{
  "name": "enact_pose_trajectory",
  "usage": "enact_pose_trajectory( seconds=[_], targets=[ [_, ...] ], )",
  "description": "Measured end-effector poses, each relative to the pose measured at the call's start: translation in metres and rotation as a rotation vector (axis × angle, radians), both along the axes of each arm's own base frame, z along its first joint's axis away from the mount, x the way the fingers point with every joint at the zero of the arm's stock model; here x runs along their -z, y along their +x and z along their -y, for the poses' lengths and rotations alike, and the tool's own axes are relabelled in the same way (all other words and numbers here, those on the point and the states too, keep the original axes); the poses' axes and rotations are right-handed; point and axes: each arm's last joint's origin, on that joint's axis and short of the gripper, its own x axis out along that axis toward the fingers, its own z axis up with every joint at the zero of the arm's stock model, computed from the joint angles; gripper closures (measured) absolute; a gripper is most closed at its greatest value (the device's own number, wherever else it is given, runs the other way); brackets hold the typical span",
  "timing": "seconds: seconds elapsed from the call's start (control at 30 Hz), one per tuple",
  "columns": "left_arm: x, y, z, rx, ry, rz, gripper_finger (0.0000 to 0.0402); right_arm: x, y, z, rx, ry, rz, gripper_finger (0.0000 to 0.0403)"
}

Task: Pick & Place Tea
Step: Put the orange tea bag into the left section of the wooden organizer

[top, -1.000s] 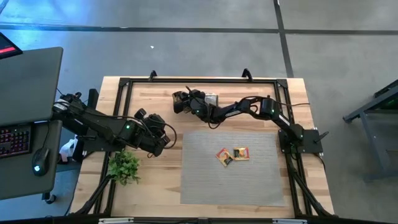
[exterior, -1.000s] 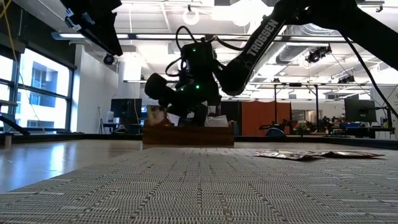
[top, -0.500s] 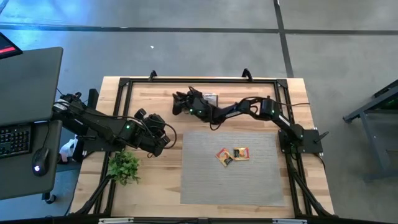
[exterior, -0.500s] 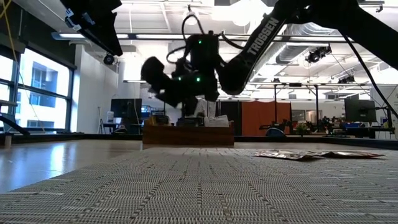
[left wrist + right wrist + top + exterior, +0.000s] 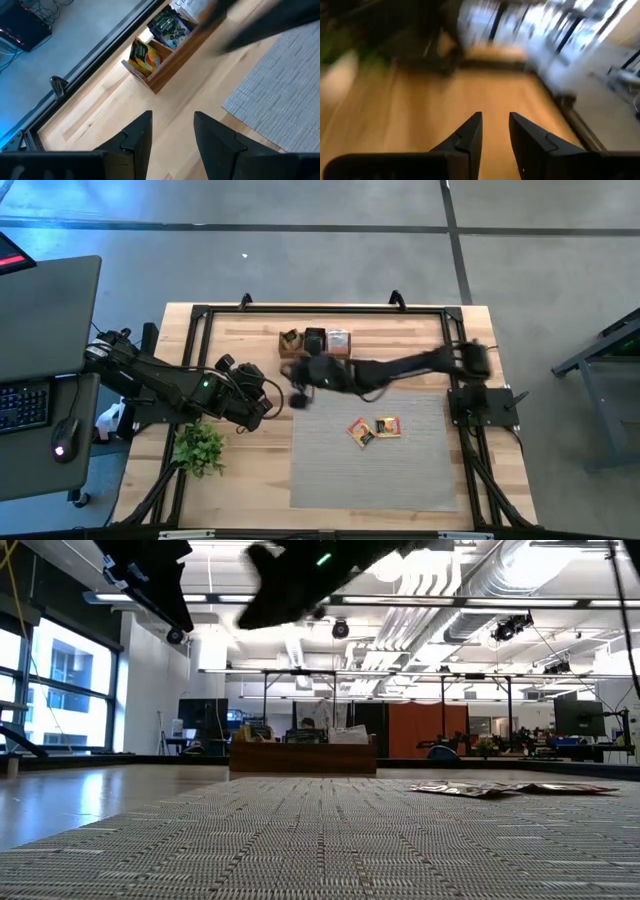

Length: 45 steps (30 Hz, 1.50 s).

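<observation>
A wooden box [image 5: 312, 341] at the table's far middle holds upright tea sachets: orange-yellow [image 5: 145, 54], dark [image 5: 167, 25] and white ones. More tea sachets [image 5: 375, 428] lie flat on the grey mat [image 5: 370, 470]; the low view shows them as well [image 5: 500, 789]. My right gripper [image 5: 300, 394] hangs in the air just near of the box, over the mat's far left corner, pointing toward the table's left. It is open, with nothing between its fingers [image 5: 495, 122]. My left gripper [image 5: 172, 120] waits open above the bare wood left of the mat.
A small green plant [image 5: 200, 448] stands near the left front of the table, beside my left arm [image 5: 180, 388]. A black frame [image 5: 300, 308] runs along the table's edges. The grey mat covers the middle and right of the table.
My right gripper has come up out of the wooden box and swung toward the table's near edge, rolling as it went. It now hangs high, clear of the box, which shows uncovered from above. The sachets on the mat lie as before.
</observation>
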Motion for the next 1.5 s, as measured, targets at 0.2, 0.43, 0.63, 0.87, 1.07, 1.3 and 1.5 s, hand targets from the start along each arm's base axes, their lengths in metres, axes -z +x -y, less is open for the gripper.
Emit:
enact_pose_trajectory(
  seconds=[0.2, 0.43, 0.63, 0.87, 1.07, 1.3, 1.5],
  targets=[
    [0.000, 0.000, 0.000, 0.003, -0.009, -0.002, 0.0260, -0.037, -0.078, -0.059, -0.137, 0.032, -0.464, 0.0328],
    [-0.001, 0.003, 0.001, 0.003, -0.025, 0.029, 0.0260, -0.042, -0.131, -0.092, -0.173, 0.169, -0.752, 0.0303],
    [-0.002, 0.006, 0.003, 0.006, -0.050, 0.066, 0.0260, -0.006, -0.148, -0.097, -0.133, 0.224, -0.928, 0.0254],
    [-0.001, 0.006, 0.003, 0.009, -0.058, 0.062, 0.0260, 0.050, -0.160, -0.097, -0.061, 0.373, -0.912, 0.0234],
    [-0.001, 0.006, 0.003, 0.009, -0.056, 0.059, 0.0260, 0.087, -0.171, -0.107, -0.307, 0.157, -0.853, 0.0242],
    [-0.001, 0.006, 0.003, 0.011, -0.063, 0.056, 0.0260, 0.112, -0.185, -0.105, -0.393, 0.116, -0.850, 0.0238],
    [-0.001, 0.006, 0.003, 0.011, -0.062, 0.056, 0.0260, 0.129, -0.197, -0.096, -0.383, 0.124, -0.841, 0.0238]
  ],
)
